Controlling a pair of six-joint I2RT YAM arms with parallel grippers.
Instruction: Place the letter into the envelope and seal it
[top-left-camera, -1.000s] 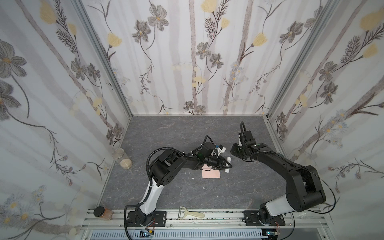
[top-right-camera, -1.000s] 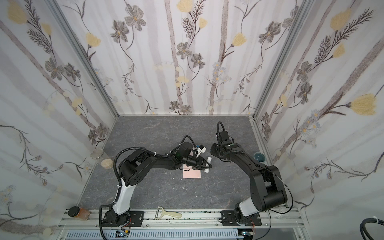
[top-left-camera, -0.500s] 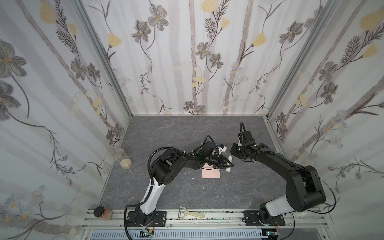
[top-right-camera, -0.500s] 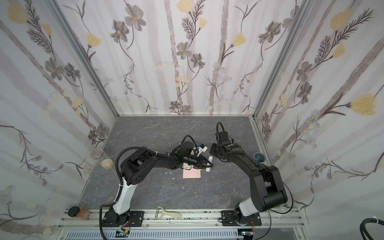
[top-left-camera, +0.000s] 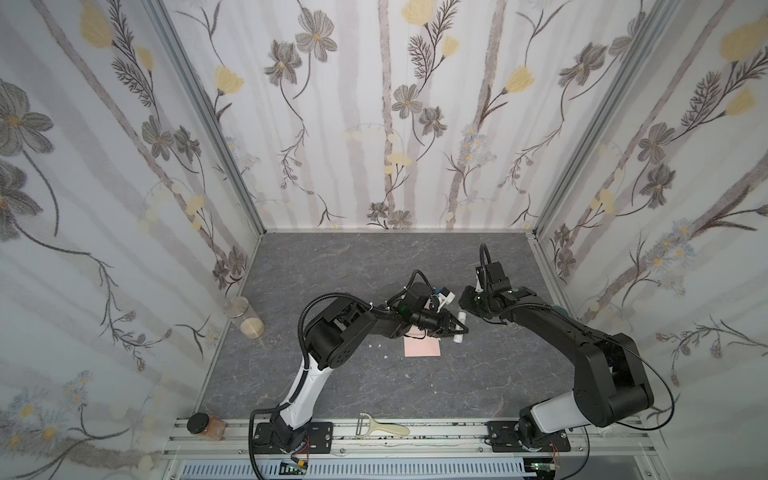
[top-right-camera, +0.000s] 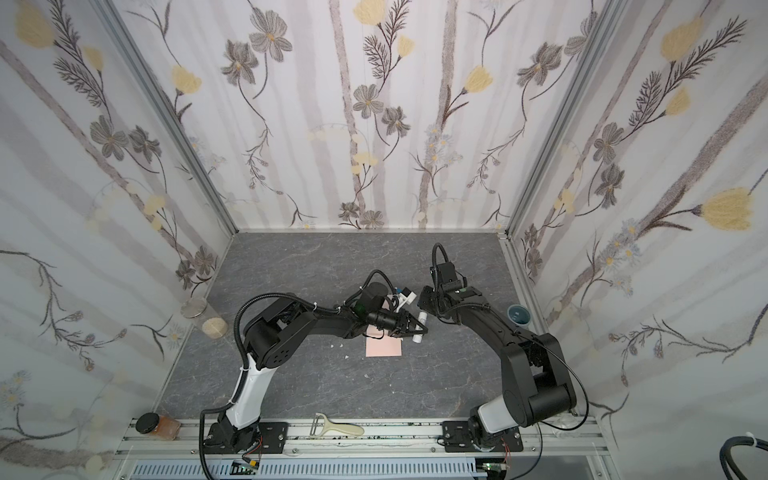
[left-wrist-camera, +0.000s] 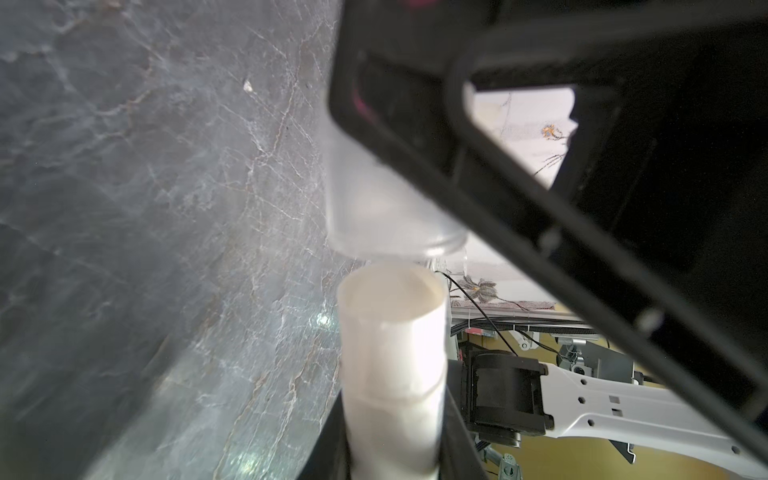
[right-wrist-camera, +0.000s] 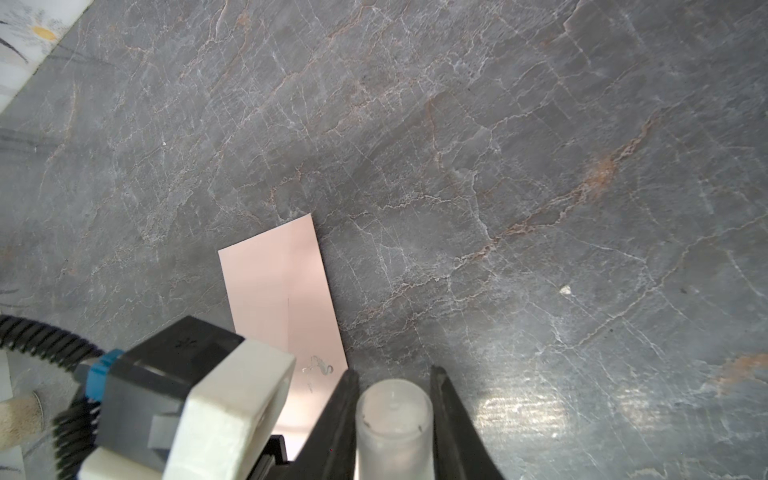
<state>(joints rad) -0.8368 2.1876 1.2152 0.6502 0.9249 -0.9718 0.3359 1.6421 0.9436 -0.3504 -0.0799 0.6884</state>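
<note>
In both top views I am clamping the glue tube (top-left-camera: 457, 338) in the left gripper (top-left-camera: 454, 329), just right of the mid-table envelope (top-left-camera: 422, 347); the letter is not showing. Left wrist: the cap (left-wrist-camera: 374, 208) is sitting just off the tube's mouth. Right wrist: the right gripper (right-wrist-camera: 394, 372) is pinching that cap. I am judging this the sealing step; next, the tube needs steering into the cap.

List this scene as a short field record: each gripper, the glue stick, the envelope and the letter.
left gripper: shut on the glue stick tube
right gripper: shut on the translucent cap
translucent cap and glue stick tube: apart, with a narrow gap; the cap's open end faces the tube's open end
envelope: lying flat on the table, held by neither gripper; the left arm hides its far edge in both top views
letter: not visible in any view
</note>
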